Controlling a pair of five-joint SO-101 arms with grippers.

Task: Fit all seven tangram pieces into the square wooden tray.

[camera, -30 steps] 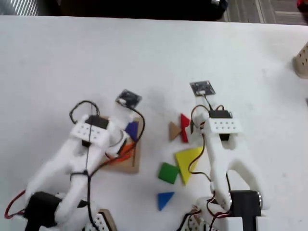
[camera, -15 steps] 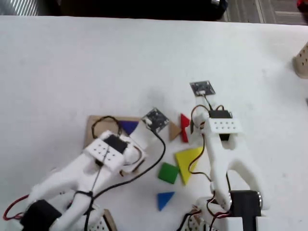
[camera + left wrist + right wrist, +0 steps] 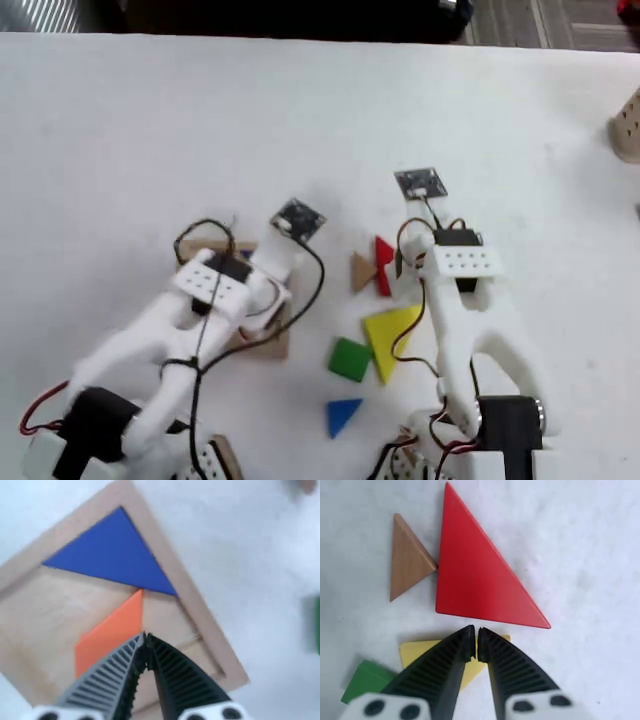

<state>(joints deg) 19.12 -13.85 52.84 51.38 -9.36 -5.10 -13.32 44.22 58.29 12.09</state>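
**Tangram in progress:** The square wooden tray (image 3: 268, 346) is seen left of centre in the high view, largely covered by the left arm (image 3: 215, 290). Inside it, a large blue triangle (image 3: 112, 555) is set into one corner, and an orange piece (image 3: 107, 635) is laid beside it, its tip touching the blue edge. The left gripper (image 3: 146, 645) is held over the orange piece, jaws pressed together with nothing between them. Five pieces are spread on the white table (image 3: 150, 130) right of the tray. A tan triangle (image 3: 361, 271) is touching a red triangle (image 3: 384, 266) at centre. A yellow triangle (image 3: 388, 335) and a green square (image 3: 350, 359) are placed below them, and a small blue triangle (image 3: 342, 415) sits near the lower edge. The right gripper (image 3: 474, 635) is held over the yellow triangle's edge, just beside the red one, jaws likewise closed on nothing.
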